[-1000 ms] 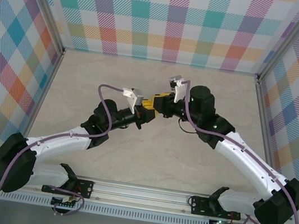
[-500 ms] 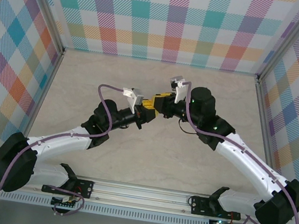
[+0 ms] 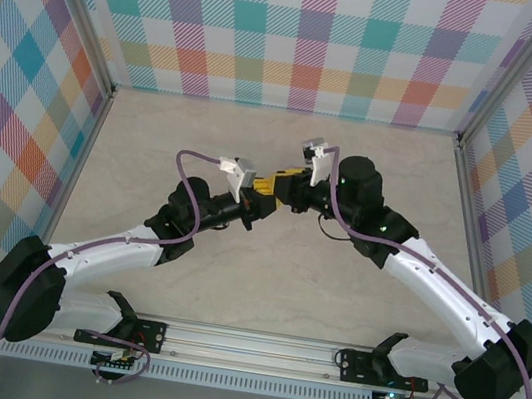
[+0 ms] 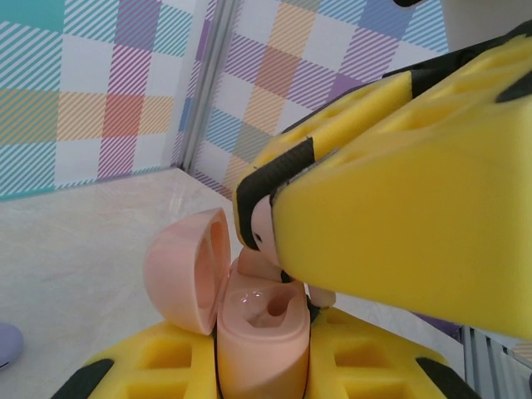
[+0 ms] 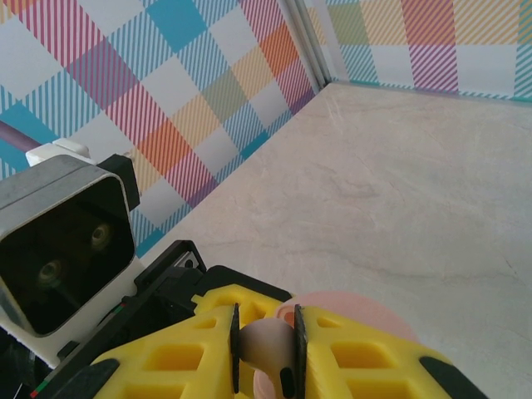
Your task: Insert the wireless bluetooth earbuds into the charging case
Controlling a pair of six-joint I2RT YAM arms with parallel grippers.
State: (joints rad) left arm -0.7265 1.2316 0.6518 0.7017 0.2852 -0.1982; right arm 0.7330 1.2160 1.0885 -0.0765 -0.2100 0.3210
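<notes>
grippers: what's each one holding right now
left gripper: closed on the charging case
right gripper: closed on an earbud

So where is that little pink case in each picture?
Top view: hidden where the left gripper meets the right gripper, mid-table.
Left wrist: charging case bottom centre, lid open.
Right wrist: its pink lid behind the fingers, bottom right.
Shared landmark: the yellow fingers.
</notes>
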